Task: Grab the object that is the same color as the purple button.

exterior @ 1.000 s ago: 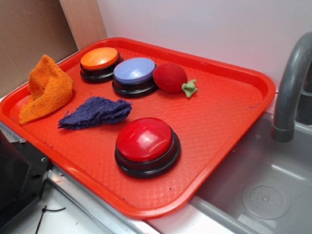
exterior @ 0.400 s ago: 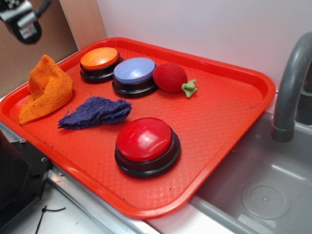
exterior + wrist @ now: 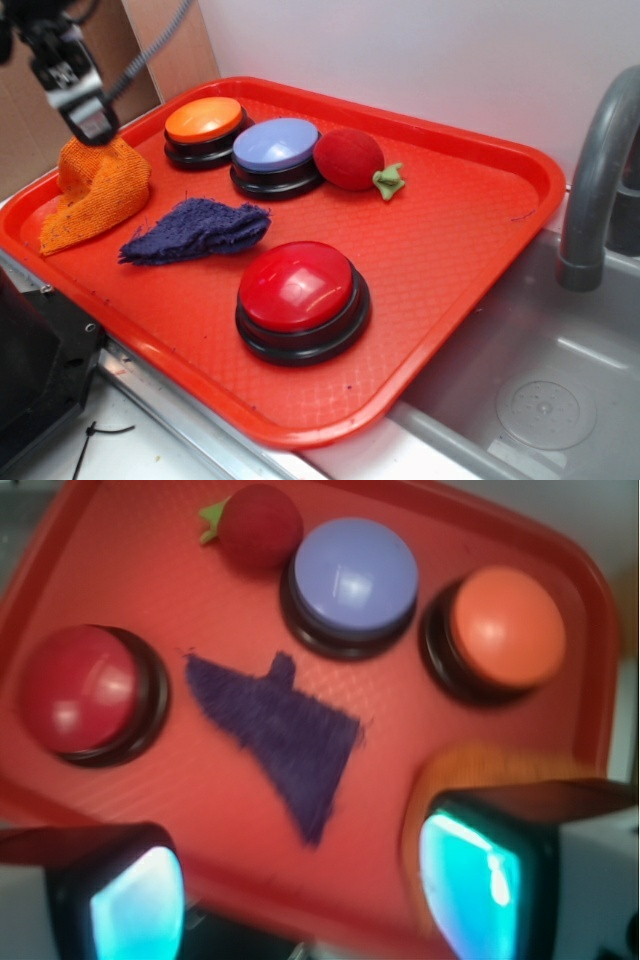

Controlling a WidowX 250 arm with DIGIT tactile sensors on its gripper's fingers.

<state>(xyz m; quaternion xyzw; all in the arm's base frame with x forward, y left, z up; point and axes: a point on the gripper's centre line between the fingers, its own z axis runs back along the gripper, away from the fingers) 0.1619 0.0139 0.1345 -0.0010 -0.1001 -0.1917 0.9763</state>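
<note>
Gripper [image 3: 88, 128] lowered over orange cloth [image 3: 95, 195] since earlier, fingers [image 3: 135, 900] apart, purple cloth [image 3: 285, 735] flat on tray [image 3: 450, 250] near lavender button [image 3: 352, 578], untouched

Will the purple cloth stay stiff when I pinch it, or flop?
The purple cloth looks knitted and fuzzy with ragged edges, so it will probably flop and drape. It lies thin on the tray, so it is likely light and may slide if pushed.
</note>
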